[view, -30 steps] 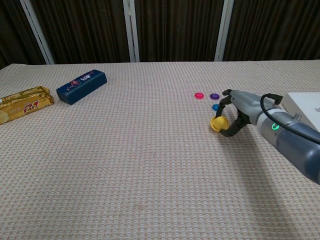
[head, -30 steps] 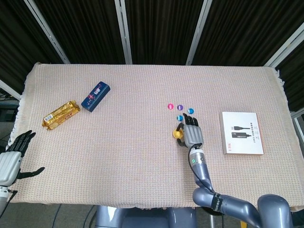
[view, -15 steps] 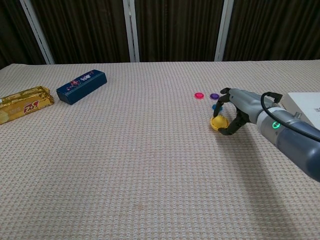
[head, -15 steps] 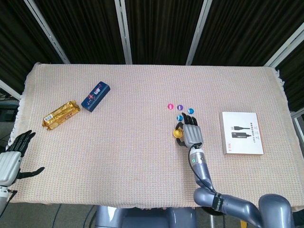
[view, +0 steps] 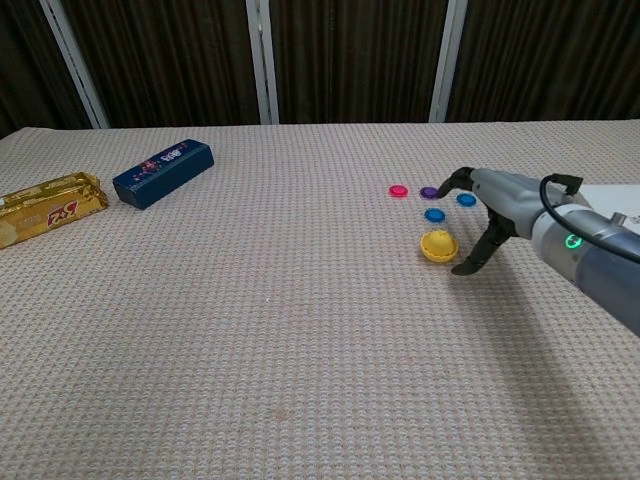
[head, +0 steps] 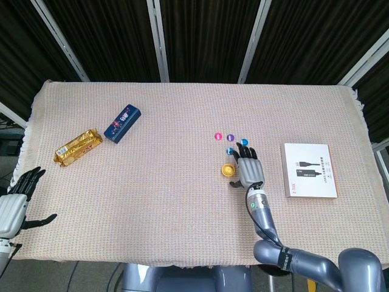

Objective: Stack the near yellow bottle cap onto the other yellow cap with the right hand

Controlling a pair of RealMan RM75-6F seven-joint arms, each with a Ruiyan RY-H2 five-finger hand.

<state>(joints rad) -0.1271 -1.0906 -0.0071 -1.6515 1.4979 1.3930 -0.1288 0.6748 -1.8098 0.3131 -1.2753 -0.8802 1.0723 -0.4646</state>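
Note:
On the cloth, a yellow bottle cap (head: 228, 169) (view: 438, 245) shows as one domed yellow lump; I cannot make out a second yellow cap apart from it. My right hand (head: 250, 168) (view: 497, 208) hovers just to the right of it, fingers spread, holding nothing and not touching the yellow. The thumb tip (view: 466, 266) points down at the cloth beside the cap. My left hand (head: 16, 204) lies at the table's near left corner, fingers apart and empty.
Small pink (view: 399, 190), purple (view: 429, 192) and two blue caps (view: 434, 214) lie just beyond the yellow one. A white box (head: 309, 170) sits to the right. A blue packet (head: 123, 123) and a gold snack pack (head: 78, 146) lie far left.
My right hand has let go of the yellow cap, spread its fingers and drawn back to the right. The yellow cap now rests free on the cloth. The left hand has not moved.

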